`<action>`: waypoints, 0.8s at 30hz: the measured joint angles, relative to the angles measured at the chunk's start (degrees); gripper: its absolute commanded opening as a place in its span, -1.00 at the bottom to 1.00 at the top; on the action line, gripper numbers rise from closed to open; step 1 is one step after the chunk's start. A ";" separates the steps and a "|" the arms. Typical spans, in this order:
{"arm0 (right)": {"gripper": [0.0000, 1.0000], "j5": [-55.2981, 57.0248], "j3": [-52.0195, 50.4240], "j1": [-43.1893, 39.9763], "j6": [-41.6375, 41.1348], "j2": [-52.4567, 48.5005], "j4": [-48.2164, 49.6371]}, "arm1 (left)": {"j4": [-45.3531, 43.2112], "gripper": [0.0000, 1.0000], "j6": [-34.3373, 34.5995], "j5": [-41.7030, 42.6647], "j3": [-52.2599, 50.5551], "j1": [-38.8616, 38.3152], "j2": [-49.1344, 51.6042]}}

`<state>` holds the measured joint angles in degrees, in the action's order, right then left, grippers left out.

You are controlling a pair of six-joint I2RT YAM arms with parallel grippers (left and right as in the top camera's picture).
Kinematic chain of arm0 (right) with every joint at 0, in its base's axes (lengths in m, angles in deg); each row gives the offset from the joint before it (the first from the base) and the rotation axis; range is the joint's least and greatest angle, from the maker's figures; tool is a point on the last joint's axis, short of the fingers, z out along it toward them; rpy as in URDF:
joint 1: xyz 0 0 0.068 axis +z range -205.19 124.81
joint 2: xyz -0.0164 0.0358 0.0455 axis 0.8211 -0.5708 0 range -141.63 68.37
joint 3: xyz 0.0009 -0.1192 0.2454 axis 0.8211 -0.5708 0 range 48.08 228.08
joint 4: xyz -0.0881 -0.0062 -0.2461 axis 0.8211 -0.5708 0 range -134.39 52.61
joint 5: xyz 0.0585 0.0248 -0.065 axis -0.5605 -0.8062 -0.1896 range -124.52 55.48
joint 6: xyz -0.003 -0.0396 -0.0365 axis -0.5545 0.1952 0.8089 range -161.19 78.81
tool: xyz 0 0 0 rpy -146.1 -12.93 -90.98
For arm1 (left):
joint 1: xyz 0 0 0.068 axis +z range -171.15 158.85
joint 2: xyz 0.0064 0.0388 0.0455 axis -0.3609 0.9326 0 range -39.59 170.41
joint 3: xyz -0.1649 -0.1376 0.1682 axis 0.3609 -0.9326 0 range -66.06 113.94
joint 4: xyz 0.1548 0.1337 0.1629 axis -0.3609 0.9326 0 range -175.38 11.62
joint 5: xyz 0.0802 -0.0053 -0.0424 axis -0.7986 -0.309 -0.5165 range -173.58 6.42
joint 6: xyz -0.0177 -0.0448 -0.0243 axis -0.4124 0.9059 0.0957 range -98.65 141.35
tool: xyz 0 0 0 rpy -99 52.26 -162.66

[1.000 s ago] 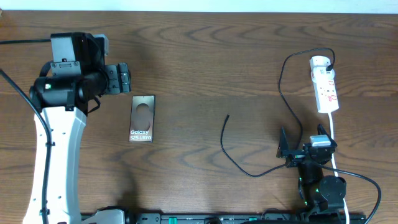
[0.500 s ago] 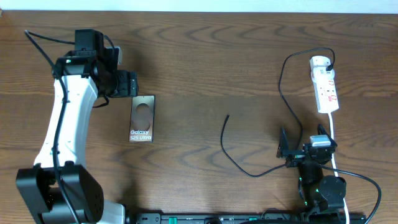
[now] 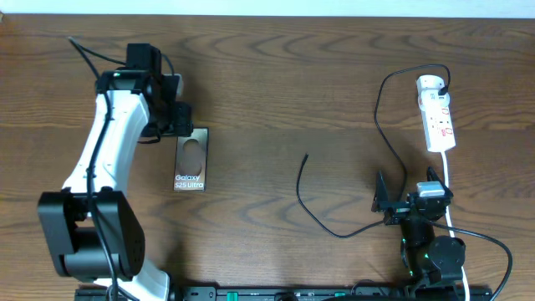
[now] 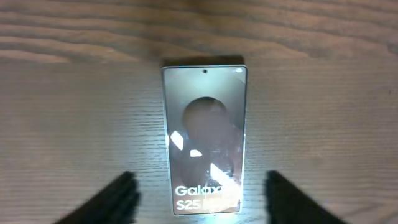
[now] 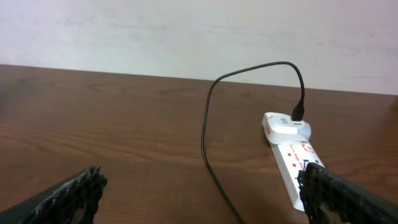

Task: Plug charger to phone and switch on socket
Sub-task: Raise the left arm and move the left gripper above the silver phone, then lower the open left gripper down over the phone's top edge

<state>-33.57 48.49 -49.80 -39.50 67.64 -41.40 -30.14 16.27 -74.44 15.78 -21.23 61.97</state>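
Phone (image 3: 191,159), flat on desk: left tool (image 4: 200,180) above it, fingers spread narrower than phone, gripping nothing; uneven contact risks skating it askew, further from charger (image 3: 318,219) tip well right of phone; right tool (image 5: 200,180) fully open, empty.

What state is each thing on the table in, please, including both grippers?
phone: flat, face up, nothing plugged in.
charger: plugged into socket, tip loose on table.
socket: switch position unclear.
left gripper: open, hovering above phone.
right gripper: open, empty.
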 measured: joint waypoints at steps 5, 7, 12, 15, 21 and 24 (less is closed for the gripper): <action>0.99 -0.02 0.00 0.00 0.00 0.00 0.00 | 0.31 0.98 0.26 0.02 0.00 -0.26 1.29; 0.99 -0.02 0.00 0.00 0.00 0.00 0.00 | 0.15 0.96 0.26 0.02 0.00 -0.26 1.57; 0.98 -0.02 0.00 0.00 0.00 0.00 0.00 | -0.55 0.96 0.26 0.04 -0.15 -0.26 2.32; 0.99 -0.02 -0.02 0.00 0.00 0.00 0.00 | -0.66 0.96 0.26 0.02 -0.37 -0.42 3.63; 0.99 0.00 0.00 0.00 0.00 0.00 0.00 | -1.25 0.96 0.26 0.00 -0.59 -2.21 7.39; 0.99 -0.02 0.00 0.00 0.00 0.00 0.00 | -1.42 0.96 0.26 0.00 -0.61 -3.30 8.13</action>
<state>-33.60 48.49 -49.80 -39.50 67.64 -41.40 -31.56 16.53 -74.44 15.17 -24.53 70.10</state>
